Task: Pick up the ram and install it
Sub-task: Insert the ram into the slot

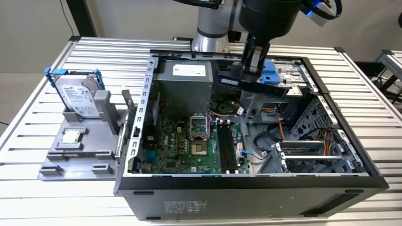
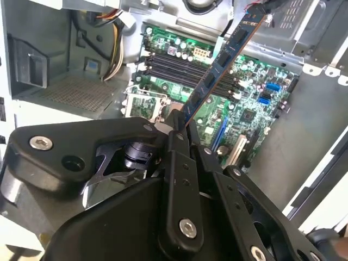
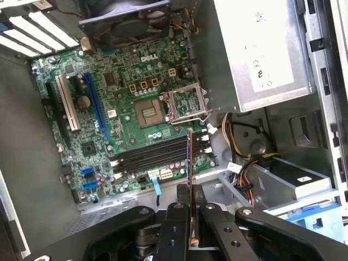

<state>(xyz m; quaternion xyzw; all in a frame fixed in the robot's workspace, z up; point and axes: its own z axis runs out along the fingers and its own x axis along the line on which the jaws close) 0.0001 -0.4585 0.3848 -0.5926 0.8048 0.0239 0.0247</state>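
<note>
Above the open case (image 1: 149,94), my jaws are clamped near the middle of the ram (image 1: 251,86), which hangs clear of the motherboard (image 1: 188,146). Pickup is done. The slots (image 1: 226,146) look empty, so seating it is left.

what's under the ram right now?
The ram, clamped in the gripper, hangs over the motherboard. Its black memory slots lie below, empty where visible. The stick and gripper cover part of the slots.
</note>
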